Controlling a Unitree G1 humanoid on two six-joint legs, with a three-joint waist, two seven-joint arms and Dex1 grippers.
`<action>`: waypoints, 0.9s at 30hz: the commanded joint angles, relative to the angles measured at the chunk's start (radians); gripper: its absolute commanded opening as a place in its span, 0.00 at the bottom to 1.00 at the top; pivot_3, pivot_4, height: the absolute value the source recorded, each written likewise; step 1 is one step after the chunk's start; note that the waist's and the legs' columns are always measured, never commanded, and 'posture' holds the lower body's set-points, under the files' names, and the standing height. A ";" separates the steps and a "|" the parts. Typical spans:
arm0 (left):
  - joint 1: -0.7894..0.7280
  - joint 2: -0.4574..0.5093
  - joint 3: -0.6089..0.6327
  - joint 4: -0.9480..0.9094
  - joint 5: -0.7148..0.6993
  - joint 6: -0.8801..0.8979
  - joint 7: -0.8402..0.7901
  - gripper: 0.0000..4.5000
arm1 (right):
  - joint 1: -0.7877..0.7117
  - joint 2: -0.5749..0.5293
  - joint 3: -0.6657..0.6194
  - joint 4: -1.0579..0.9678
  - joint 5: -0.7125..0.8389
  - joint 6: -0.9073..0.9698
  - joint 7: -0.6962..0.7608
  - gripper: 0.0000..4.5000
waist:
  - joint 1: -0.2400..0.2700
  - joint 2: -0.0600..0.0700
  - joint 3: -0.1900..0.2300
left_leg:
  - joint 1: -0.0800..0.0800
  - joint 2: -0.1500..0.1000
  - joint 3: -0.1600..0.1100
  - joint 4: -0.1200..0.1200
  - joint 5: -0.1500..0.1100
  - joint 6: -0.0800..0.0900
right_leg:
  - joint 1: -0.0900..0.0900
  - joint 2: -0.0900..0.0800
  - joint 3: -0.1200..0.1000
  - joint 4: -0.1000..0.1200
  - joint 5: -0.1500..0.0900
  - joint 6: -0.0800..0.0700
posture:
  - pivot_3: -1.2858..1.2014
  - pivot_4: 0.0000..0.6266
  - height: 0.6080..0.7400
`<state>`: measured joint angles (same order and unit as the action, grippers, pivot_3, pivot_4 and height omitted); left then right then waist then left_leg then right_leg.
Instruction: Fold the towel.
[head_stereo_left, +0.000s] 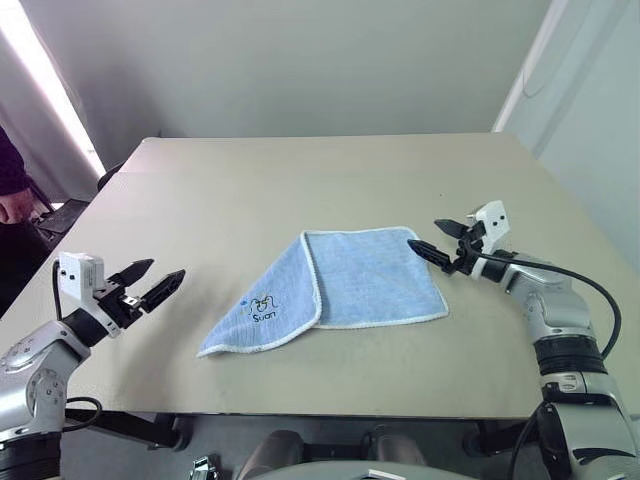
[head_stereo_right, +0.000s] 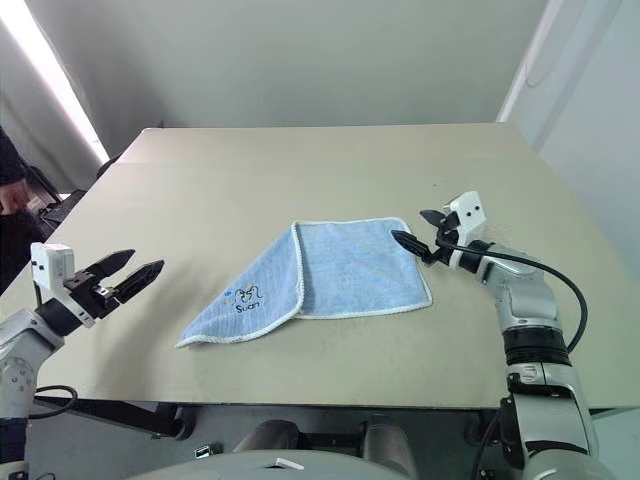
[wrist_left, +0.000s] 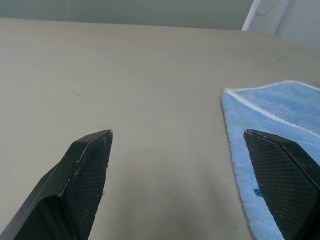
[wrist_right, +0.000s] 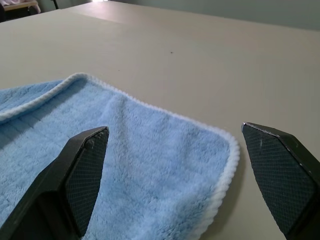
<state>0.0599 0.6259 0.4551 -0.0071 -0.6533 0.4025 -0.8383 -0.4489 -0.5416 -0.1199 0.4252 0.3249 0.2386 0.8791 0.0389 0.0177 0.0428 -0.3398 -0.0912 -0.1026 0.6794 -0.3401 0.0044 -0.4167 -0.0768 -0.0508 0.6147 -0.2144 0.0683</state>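
While both pincers gape empty, towel (head_stereo_left: 340, 285) half-folded mid-table (head_stereo_left: 300, 180), right pincer (head_stereo_left: 440, 240) at its corner, left pincer (head_stereo_left: 150, 283) apart.

The light-blue towel (head_stereo_left: 340, 285) lies mid-table (head_stereo_left: 300, 180), one corner folded over, its dark logo facing up.
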 joint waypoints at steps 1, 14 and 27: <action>-0.014 0.016 0.033 -0.046 -0.040 0.014 -0.011 0.99 | -0.030 0.000 0.001 -0.010 0.004 0.012 0.011 0.99 | 0.000 0.000 0.000 | 0.000 0.000 0.000 0.000 0.000 0.000 | 0.000 0.000 0.000 0.000 0.000 0.000 | 0.52 0.00 1.00; -0.022 -0.020 -0.033 -0.054 -0.010 -0.023 -0.019 0.99 | -0.310 0.086 0.025 0.322 -0.102 0.143 -0.229 0.99 | -0.007 0.000 0.000 | 0.001 0.002 0.012 0.000 0.000 0.000 | -0.006 0.003 0.011 0.005 0.001 -0.002 | 0.52 0.00 1.00; 0.050 -0.043 -0.033 -0.125 0.011 -0.028 -0.001 0.99 | -0.504 0.189 0.090 0.799 -0.279 -0.094 -0.322 0.99 | -0.053 -0.001 0.000 | 0.001 0.003 0.019 -0.003 0.000 0.000 | -0.011 0.005 0.019 0.005 0.002 -0.002 | 0.52 0.00 1.00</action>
<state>0.1075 0.5789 0.4057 -0.0949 -0.6422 0.3982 -0.8424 -0.9200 -0.3567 -0.0365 1.2112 0.0678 0.1653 0.5702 -0.0140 0.0171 0.0425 -0.3386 -0.0884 -0.0837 0.6762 -0.3400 0.0045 -0.4272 -0.0720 -0.0313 0.6199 -0.2127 0.0661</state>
